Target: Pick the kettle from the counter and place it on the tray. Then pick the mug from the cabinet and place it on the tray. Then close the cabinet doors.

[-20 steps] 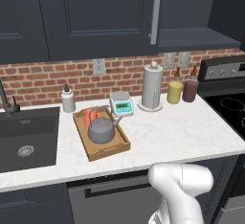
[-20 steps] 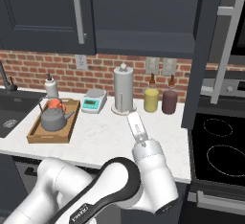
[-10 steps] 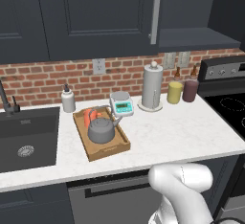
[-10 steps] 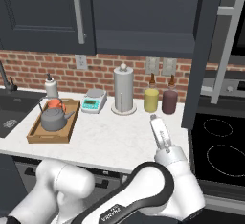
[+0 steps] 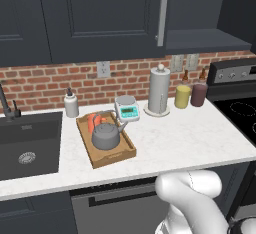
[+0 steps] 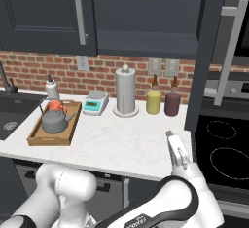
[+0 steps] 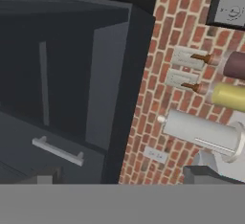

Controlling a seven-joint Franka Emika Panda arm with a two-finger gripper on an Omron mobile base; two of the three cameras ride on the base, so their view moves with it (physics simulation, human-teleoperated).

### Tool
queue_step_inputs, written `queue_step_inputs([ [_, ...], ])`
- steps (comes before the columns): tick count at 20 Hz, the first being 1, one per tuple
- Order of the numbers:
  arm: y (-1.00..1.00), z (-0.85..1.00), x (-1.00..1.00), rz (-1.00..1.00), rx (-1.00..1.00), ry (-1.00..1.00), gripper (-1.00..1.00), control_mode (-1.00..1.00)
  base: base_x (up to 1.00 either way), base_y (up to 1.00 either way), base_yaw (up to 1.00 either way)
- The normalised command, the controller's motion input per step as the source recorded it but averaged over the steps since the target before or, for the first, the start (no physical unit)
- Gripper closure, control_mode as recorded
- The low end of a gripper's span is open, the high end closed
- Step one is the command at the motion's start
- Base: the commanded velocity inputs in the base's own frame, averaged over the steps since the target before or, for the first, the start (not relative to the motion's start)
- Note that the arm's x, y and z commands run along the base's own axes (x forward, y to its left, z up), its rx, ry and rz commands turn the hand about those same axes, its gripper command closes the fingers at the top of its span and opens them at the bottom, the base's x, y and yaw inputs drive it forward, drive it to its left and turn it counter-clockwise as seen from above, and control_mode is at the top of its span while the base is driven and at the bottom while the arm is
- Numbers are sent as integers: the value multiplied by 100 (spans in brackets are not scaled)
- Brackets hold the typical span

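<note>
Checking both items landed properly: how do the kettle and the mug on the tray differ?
The kettle is dark grey, squat and wider; the mug is orange-red and smaller. The kettle sits nearer the counter's front edge, the mug behind it, towards the wall. Both stand upright inside the wooden tray.

Shows a white arm [image 5: 192,198] low down, in front of the counter [image 5: 190,138]. Past the arm and to its left, has a wooden tray [image 5: 112,159] lying on the counter. Holds the grey kettle [image 5: 106,137] in the tray, with the orange mug [image 5: 94,121] just behind it, touching or nearly so. Has a small scale [image 5: 127,109] by the tray's far corner. Straight ahead of the arm, at the brick wall [image 5: 45,83], stands a tall paper roll [image 5: 159,90], then a yellow jar [image 5: 182,97] and a dark red jar [image 5: 199,94] side by side. Far left, has a soap bottle [image 5: 71,104] by the dark sink [image 5: 25,143]. Up high, shows dark cabinet doors [image 5: 100,13] with a long grey handle [image 5: 161,13].
</note>
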Motion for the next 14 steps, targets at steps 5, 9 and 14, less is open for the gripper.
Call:
queue_step_inputs([
  [5, -33, -13, 20, 0, 2, 7, -100, -100, 0, 0, 0],
  [9, -33, 0, 21, 0, 4, 12, -100, -100, 0, 0, 0],
  [14, -31, 13, 17, 0, 5, 22, -100, -100, 0, 0, 0],
])
